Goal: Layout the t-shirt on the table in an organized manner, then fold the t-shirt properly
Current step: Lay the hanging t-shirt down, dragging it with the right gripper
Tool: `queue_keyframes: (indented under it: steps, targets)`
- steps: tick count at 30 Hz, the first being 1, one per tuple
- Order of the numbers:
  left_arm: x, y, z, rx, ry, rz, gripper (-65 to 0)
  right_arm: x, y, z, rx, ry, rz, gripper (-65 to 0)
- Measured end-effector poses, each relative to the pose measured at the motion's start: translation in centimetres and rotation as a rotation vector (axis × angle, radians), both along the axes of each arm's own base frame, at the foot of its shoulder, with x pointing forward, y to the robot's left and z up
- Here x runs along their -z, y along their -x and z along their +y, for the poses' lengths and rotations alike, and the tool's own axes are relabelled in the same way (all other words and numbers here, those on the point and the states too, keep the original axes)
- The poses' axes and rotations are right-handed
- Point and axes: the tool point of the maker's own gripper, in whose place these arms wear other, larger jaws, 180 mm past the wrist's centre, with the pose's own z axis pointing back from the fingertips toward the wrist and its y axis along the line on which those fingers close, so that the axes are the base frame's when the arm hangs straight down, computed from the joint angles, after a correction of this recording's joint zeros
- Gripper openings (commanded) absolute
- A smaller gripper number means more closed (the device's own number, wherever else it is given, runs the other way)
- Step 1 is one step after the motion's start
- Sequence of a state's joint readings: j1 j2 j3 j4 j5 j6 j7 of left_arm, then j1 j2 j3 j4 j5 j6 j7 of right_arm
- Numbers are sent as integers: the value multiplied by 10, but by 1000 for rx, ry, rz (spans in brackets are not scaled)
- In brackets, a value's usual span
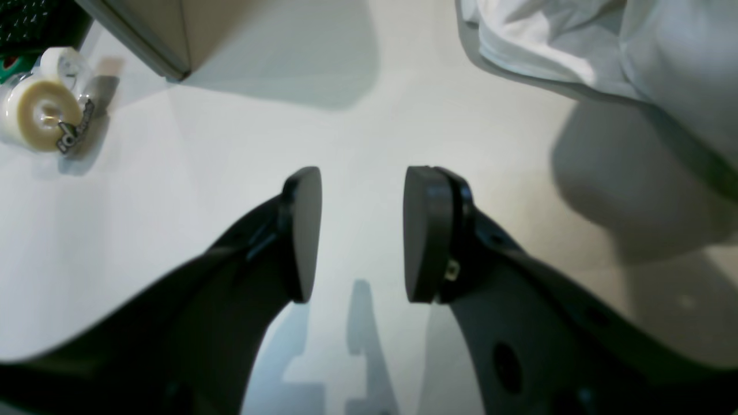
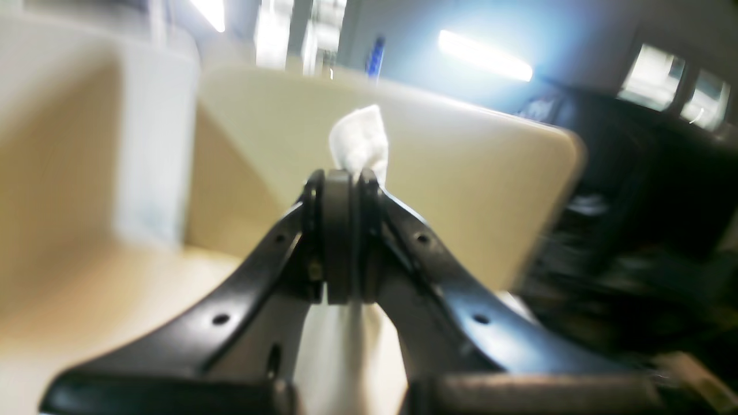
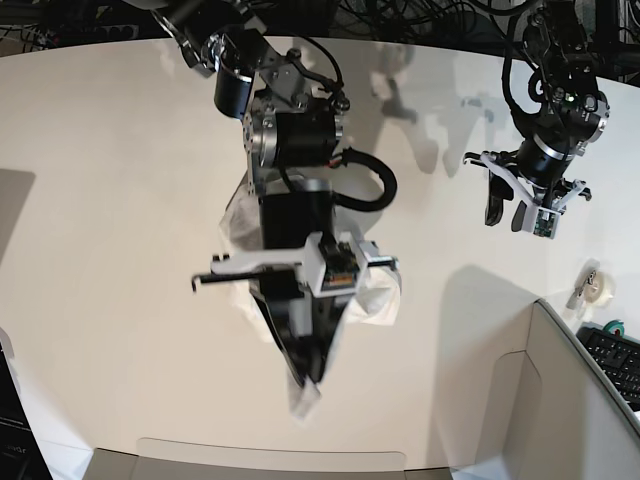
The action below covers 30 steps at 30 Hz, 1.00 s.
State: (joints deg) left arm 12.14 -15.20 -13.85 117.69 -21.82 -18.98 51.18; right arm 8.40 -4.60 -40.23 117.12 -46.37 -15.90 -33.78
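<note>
The white t-shirt (image 3: 384,297) hangs bunched in the air under my right arm, above the middle of the table (image 3: 120,200). My right gripper (image 3: 304,384) is shut on a fold of it, and a small tuft of the t-shirt (image 2: 358,143) pokes out past the fingertips of that gripper (image 2: 345,180) in the right wrist view. A dark green patch shows on the t-shirt in the left wrist view. My left gripper (image 3: 512,212) hovers open and empty over bare table to the right. In the left wrist view this gripper (image 1: 360,230) has a wide gap between its pads, and the t-shirt (image 1: 576,40) lies beyond it at the upper right.
Grey-white box panels (image 3: 540,400) stand at the near right and along the front edge. Two tape rolls (image 3: 597,285) sit beside them, also seen as tape rolls (image 1: 40,109) in the left wrist view. A black keyboard (image 3: 615,360) lies behind the panel.
</note>
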Motion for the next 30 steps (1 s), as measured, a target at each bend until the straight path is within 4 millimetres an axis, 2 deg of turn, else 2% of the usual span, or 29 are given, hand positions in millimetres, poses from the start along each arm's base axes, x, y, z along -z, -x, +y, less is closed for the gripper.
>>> queue_keyframes:
  steps: [1, 5, 7, 9, 11, 13, 15, 21, 24, 28, 30]
  targets:
    - [0, -1, -1, 2, 3, -2, -434, 15, 3, -13, 60, 52, 24, -650]
    - [0, -1, -4, 6, 15, -3, -434, 54, 16, -60, 262, 175, 111, -650]
    - [1, 0, -4, 7, 11, 0, -434, 64, 24, -70, 288, 242, 107, -650]
    - [0, -1, -4, 6, 10, -1, -434, 77, 31, -92, 348, 286, 135, -650]
    - [3, -1, -12, 41, 4, 6, -434, 96, 39, -118, 416, 306, 200, -650]
    - [6, 1, -26, 107, 1, 14, -435, 107, 48, -139, 470, 331, 233, -650]
    - [8, 4, -31, 120, 14, 20, -435, 119, 58, -162, 541, 335, 284, -650]
    - [15, 10, -27, 110, -3, 53, -435, 156, 102, -246, 755, 298, 456, -650]
    - [13, 8, -27, 111, 0, 43, -435, 166, 130, -287, 862, 267, 511, -650]
    - [16, 9, -26, 108, 1, 52, -435, 177, 172, -329, 982, 212, 579, -650]
    - [18, 10, -26, 107, 3, 57, -435, 181, 187, -341, 1019, 175, 597, -650]
